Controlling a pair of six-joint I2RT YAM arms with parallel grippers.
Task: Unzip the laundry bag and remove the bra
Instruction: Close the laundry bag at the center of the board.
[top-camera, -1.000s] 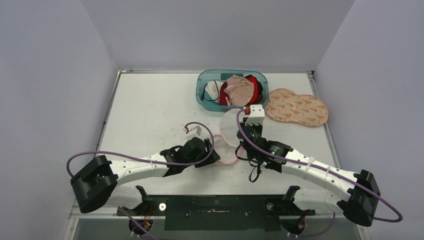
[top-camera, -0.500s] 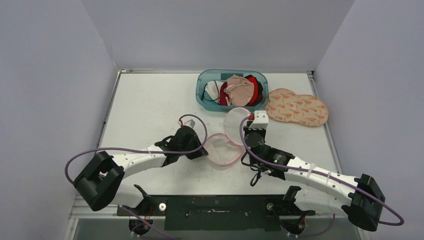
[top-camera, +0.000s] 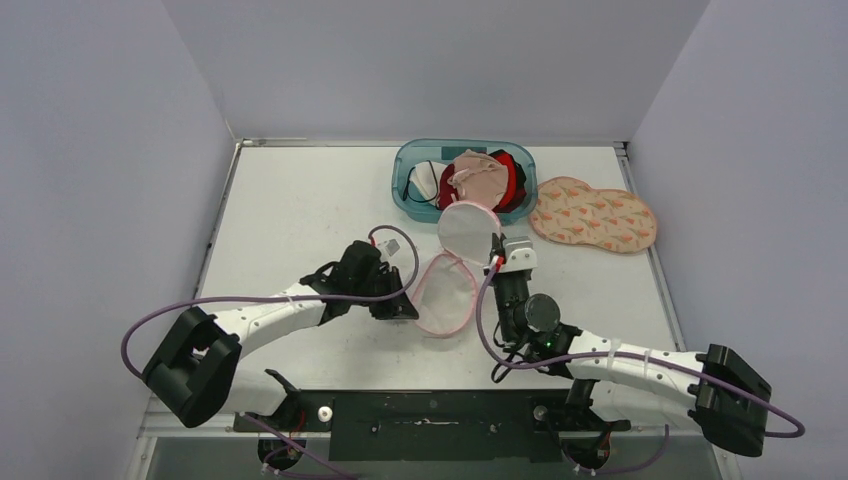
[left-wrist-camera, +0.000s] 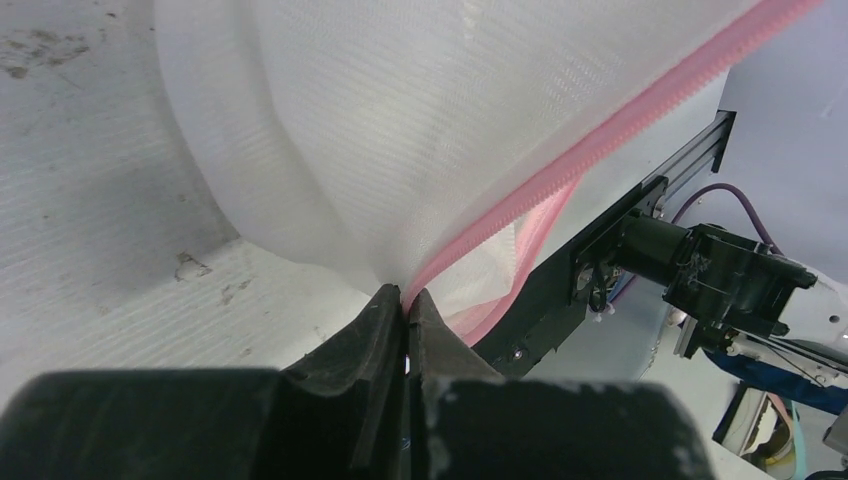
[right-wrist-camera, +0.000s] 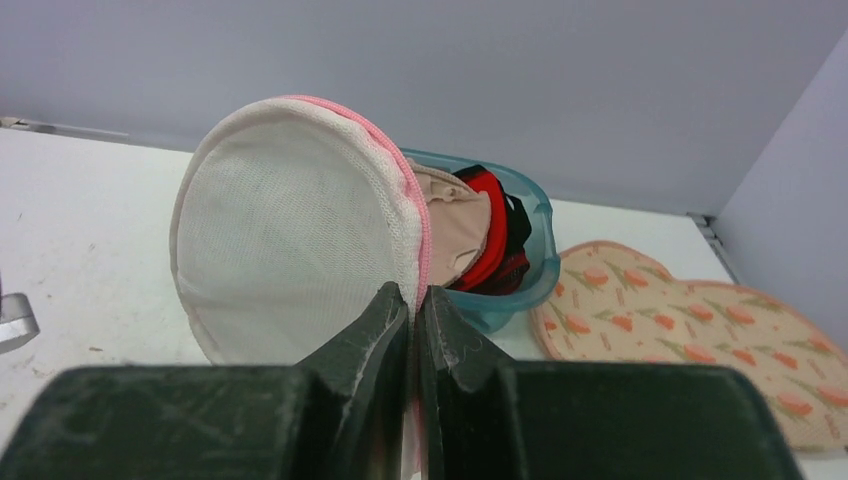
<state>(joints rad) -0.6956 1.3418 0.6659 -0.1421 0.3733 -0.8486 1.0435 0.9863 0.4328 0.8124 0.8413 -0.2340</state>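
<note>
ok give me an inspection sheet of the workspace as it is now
surface: white table, scuffed and marked
job's things: mesh bag open in two halves, one half raised, pink zip round the rim; contents not made out
clutter: teal bin at the back holding beige, red and black garments; patterned pad to its right
grippers: left gripper shut on the bag's zip edge; right gripper shut on the raised half's edge
cables: purple cable loops off each arm
surroundings: grey walls on three sides
</note>
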